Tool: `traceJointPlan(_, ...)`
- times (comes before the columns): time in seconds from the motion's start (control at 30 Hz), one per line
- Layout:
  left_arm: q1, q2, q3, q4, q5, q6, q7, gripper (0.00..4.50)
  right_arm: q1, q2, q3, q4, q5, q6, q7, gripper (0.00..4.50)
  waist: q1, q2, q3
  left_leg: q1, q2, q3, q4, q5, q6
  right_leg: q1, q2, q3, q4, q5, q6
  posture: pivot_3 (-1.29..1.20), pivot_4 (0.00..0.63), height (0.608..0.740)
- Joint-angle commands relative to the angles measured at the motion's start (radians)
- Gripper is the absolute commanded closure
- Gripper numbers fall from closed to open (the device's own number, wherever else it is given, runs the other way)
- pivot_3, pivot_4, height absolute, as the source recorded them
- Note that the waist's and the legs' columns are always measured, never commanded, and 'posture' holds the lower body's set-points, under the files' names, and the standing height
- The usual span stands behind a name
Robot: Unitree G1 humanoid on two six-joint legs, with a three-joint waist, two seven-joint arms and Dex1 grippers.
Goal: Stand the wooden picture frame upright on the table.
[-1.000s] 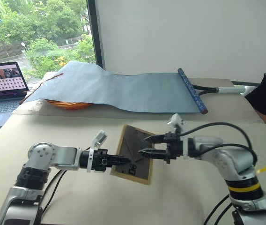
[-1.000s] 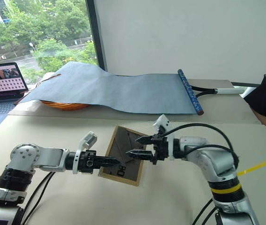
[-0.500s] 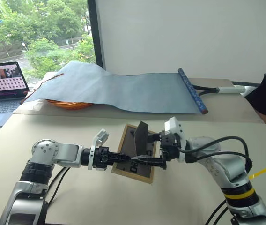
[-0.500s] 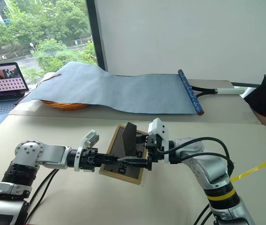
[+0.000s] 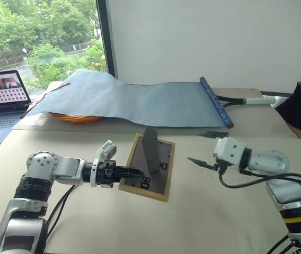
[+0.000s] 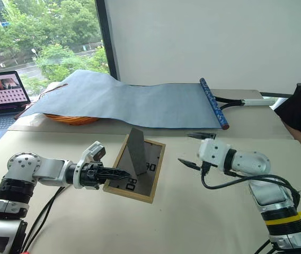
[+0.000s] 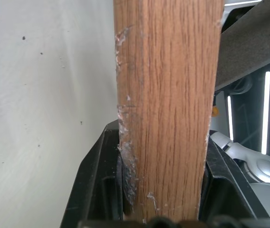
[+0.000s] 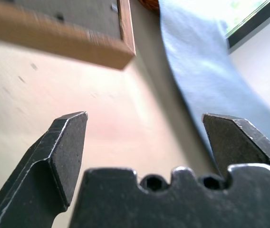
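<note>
Left eye view — wooden picture frame (image 5: 149,167) back-up, long axis toward desk's (image 5: 203,211) far edge; left hand (image 5: 132,172) grips its near-left corner, right hand (image 5: 204,148) open.

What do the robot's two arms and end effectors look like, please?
Both arms are silver-grey metal with black ribbed joint bands and loose black cables. The right arm carries a yellow band. Each end effector, left and right, has two pointed black fingers on a white wrist block.

The wooden picture frame (image 5: 149,166)'s back panel bears a black "08".
</note>
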Motion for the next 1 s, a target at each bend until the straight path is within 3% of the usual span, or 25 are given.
traceJointPlan(0.03,-0.047,-0.006,0.002,0.003,0.007,0.003,-0.046,3.33,-0.015,-0.002,0.047,0.074,-0.356,-0.41,-0.281,0.04,0.001,0.0,0.0,0.0,0.0,0.0,0.0,0.0,0.0,0.0,0.0,0.0,0.0,0.0,0.0,0.0,0.15,0.694)
traceJointPlan(0.27,-0.06,-0.009,-0.013,0.007,0.015,0.003,-0.065,3.33,-0.043,0.086,0.094,0.122,-0.713,-0.57,-0.673,0.04,0.003,0.0,0.0,0.0,0.0,0.0,0.0,0.002,-0.003,0.0,0.0,0.0,0.001,0.0,0.0,0.0,0.15,0.694)
traceJointPlan(0.43,-0.057,-0.009,-0.022,-0.005,0.014,0.003,-0.067,3.33,-0.079,0.117,0.126,0.144,-0.841,-0.581,-0.842,0.04,0.003,0.0,0.0,0.001,0.0,0.0,0.001,0.003,-0.003,0.0,0.0,0.0,0.004,0.0,0.0,0.0,0.15,0.694)
traceJointPlan(0.53,-0.051,-0.004,-0.018,-0.032,0.025,0.003,-0.075,3.33,-0.097,0.119,0.146,0.176,-0.839,-0.599,-0.885,0.75,0.003,0.0,0.0,0.001,0.0,0.0,0.002,0.003,-0.003,0.001,0.0,0.0,0.004,0.0,0.0,0.0,0.15,0.694)
traceJointPlan(0.77,0.014,0.006,0.021,-0.2,0.115,-0.02,-0.125,3.33,-0.118,0.111,0.16,0.205,-0.817,-0.608,-0.924,3.09,0.0,0.0,0.0,0.001,0.0,-0.001,0.004,0.003,-0.002,0.002,0.0,-0.001,0.006,0.0,0.0,0.0,0.15,0.694)
traceJointPlan(0.8,0.024,0.006,0.026,-0.222,0.134,-0.026,-0.14,3.33,-0.119,0.109,0.162,0.207,-0.813,-0.609,-0.926,3.15,0.0,0.0,0.0,0.001,0.0,-0.001,0.004,0.003,-0.002,0.002,0.0,-0.001,0.006,0.0,0.0,0.0,0.15,0.694)
traceJointPlan(0.87,0.049,0.015,0.039,-0.261,0.164,-0.039,-0.181,2.33,-0.119,0.105,0.161,0.206,-0.807,-0.612,-0.929,3.17,0.001,0.0,0.0,0.001,0.0,-0.001,0.004,0.003,-0.002,0.002,0.0,-0.001,0.007,0.0,0.0,0.0,0.15,0.694)
traceJointPlan(1.0,0.144,0.048,0.177,-0.392,0.279,-0.251,-0.316,1.03,-0.131,0.099,0.16,0.237,-0.705,-0.606,-0.868,3.28,-0.003,0.001,0.001,0.001,0.0,-0.002,0.006,0.003,-0.002,0.003,0.0,-0.001,0.007,0.0,0.0,0.0,0.15,0.694)
